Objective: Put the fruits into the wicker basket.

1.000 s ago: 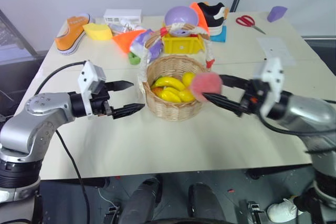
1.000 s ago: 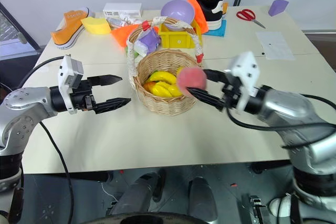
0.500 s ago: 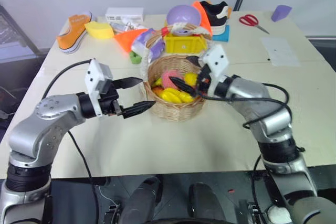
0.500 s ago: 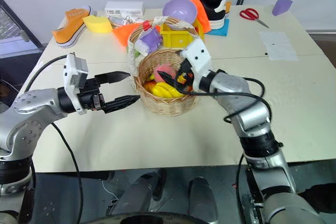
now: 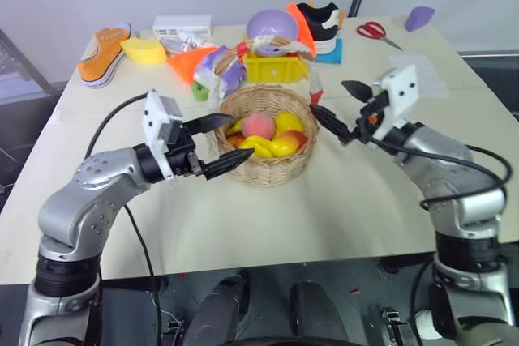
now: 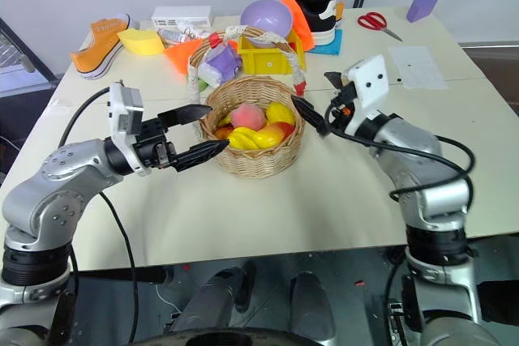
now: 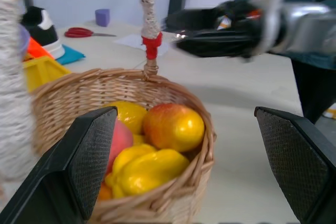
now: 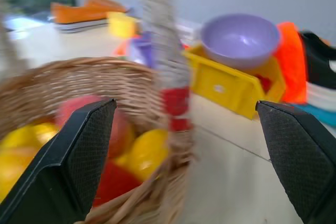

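We see both fruits already in the wicker basket (image 5: 263, 137), mid-counter (image 5: 357, 200): the peach (image 5: 259, 125) sits on top toward the back, and the mango (image 7: 173, 127) lies by the rim on the right-arm side, w/ bananas (image 5: 261, 146) and a lemon (image 5: 288, 121) packed around them. The pile props them up, so neither looks likely to roll out.

Right tool (image 5: 334, 110) hangs just beside the basket rim near the handle's red-wrapped foot, fingers spread wide, nothing gripped yet. We read that as a grasp position, about to close on the handle.

Left tool (image 5: 220, 145) is at the opposite side of the basket, fingertips near or at the wicker (can't tell if touching), also spread and empty; probably placed to steady the basket.

Behind stand a yellow bin (image 5: 276, 68) and purple bowl (image 5: 274, 24), not part of the job. The fruit part looks done to us.
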Motion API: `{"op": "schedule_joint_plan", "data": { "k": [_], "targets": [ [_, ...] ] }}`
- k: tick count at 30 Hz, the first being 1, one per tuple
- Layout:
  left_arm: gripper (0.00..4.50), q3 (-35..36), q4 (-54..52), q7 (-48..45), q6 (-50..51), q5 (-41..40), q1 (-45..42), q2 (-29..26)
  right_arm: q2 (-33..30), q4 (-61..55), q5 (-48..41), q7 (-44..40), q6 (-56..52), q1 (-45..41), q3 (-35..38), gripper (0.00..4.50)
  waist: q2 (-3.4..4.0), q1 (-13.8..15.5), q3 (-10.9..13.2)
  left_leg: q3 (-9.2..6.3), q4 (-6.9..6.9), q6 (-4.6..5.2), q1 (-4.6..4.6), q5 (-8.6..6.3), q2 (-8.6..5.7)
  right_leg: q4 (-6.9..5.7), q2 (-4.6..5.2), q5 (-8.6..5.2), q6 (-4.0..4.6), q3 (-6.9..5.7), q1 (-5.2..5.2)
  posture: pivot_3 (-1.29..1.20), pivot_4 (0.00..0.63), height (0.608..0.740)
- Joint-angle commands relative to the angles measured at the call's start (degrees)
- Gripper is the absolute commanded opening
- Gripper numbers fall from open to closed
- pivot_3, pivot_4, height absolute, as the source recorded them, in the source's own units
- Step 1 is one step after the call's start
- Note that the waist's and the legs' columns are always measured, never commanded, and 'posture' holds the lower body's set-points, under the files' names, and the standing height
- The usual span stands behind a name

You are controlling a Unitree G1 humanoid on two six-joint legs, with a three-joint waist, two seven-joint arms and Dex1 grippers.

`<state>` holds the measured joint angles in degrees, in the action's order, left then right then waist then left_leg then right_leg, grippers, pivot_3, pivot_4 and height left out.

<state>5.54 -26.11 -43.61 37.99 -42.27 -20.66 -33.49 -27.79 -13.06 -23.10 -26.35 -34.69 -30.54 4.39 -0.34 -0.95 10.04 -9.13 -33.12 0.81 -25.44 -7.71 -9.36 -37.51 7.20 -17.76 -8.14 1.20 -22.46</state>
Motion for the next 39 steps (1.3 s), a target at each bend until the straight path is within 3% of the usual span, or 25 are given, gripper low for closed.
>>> {"op": "schedule_joint_plan", "data": {
  "k": [1, 3, 8, 9, 10, 15, 20, 28, 35, 39],
  "targets": [
    [4.5, 0.4, -1.0, 0.1, -1.4, 0.2, -0.6, 0.0, 2.1, 5.1, 2.4, 1.1, 3.8, -4.4, -0.8, 3.92, 0.0, 0.1, 0.0, -0.01, 0.02, 0.02, 0.0, 0.02, 0.0, 0.0, -0.03, 0.04, -0.08, 0.0, -0.02, 0.0, 0.15, 0.74],
    [4.5, 0.6, -1.6, 0.4, -1.5, 0.1, -0.2, -0.1, 2.9, 6.6, 2.3, 0.8, 3.8, -5.3, -0.4, 3.1, 0.0, 0.3, 0.0, -0.04, 0.05, 0.01, 0.0, 0.03, 0.03, 0.0, -0.14, 0.07, -0.12, -0.01, -0.05, 0.0, 0.15, 0.74],
    [4.5, 1.2, -2.6, 1.5, -1.4, -0.4, 0.4, 0.3, 3.3, 5.4, 0.2, 0.2, 2.9, -5.5, 1.4, 0.45, 0.0, 0.3, 0.0, -0.08, 0.08, 0.0, -0.02, 0.03, 0.03, 0.0, -0.18, 0.08, -0.14, 0.0, -0.05, 0.0, 0.15, 0.74],
    [4.5, 1.2, -2.7, 1.7, -1.4, -0.5, 0.5, 0.3, 3.1, 4.8, -0.1, 0.2, 2.9, -5.4, 2.0, 0.07, 0.0, 0.3, 0.0, -0.08, 0.08, 0.0, -0.02, 0.03, 0.03, 0.0, -0.19, 0.08, -0.13, 0.0, -0.06, 0.0, 0.15, 0.74],
    [4.5, 1.2, -2.8, 1.8, -1.4, -0.5, 0.5, 0.3, 2.6, 4.0, -0.2, 0.5, 3.0, -5.1, 3.0, 0.03, 0.0, 0.3, 0.0, -0.08, 0.08, -0.01, -0.02, 0.03, 0.03, 0.0, -0.19, 0.09, -0.12, 0.0, -0.06, 0.0, 0.15, 0.74],
    [4.5, 0.9, -2.4, 1.8, -1.7, -0.4, 0.3, 0.4, -4.3, 3.6, 2.5, 4.8, 4.0, -3.0, 12.7, 0.03, 0.0, 0.9, 0.0, -0.07, 0.06, -0.07, -0.04, -0.01, 0.02, 0.0, -0.18, 0.08, -0.11, 0.01, -0.06, 0.0, 0.15, 0.74],
    [4.5, -0.4, -0.7, 0.9, -2.4, 0.1, -1.0, 1.1, -12.7, 11.4, 7.8, 9.9, 6.8, -0.4, 20.6, 0.03, 0.0, 1.7, 0.0, -0.01, 0.06, -0.09, -0.04, -0.03, 0.02, 0.05, -0.15, 0.07, -0.08, 0.01, -0.03, 0.0, 0.15, 0.74],
    [4.5, -2.8, 2.3, -0.2, -4.3, 2.2, -4.2, 3.1, -16.1, 28.1, 11.9, 13.0, 15.4, -1.8, 22.8, 0.03, 0.02, 0.1, 0.0, 0.22, 0.09, 0.02, -0.03, 0.05, 0.13, 0.0, -0.12, 0.09, -0.09, 0.15, 0.1, 0.0, 0.15, 0.74],
    [4.5, -2.3, 1.5, 0.1, -4.4, 2.3, -3.5, 3.3, -14.9, 25.0, 11.4, 13.9, 17.0, 1.5, 23.5, 3.43, 0.06, 0.2, 0.0, 0.3, 0.06, 0.02, 0.0, 0.05, 0.17, -0.05, -0.21, 0.09, -0.1, 0.21, 0.09, 0.0, 0.15, 0.74],
    [4.5, -1.0, 1.4, 0.2, -4.2, 2.2, -2.0, 2.2, -14.8, 16.3, 8.7, 12.8, 15.1, 7.4, 27.0, 3.43, 0.06, 0.5, 0.0, 0.28, 0.06, 0.02, -0.02, 0.05, 0.17, -0.04, -0.17, 0.09, -0.1, 0.21, 0.08, 0.0, 0.15, 0.74]
  ]
}}
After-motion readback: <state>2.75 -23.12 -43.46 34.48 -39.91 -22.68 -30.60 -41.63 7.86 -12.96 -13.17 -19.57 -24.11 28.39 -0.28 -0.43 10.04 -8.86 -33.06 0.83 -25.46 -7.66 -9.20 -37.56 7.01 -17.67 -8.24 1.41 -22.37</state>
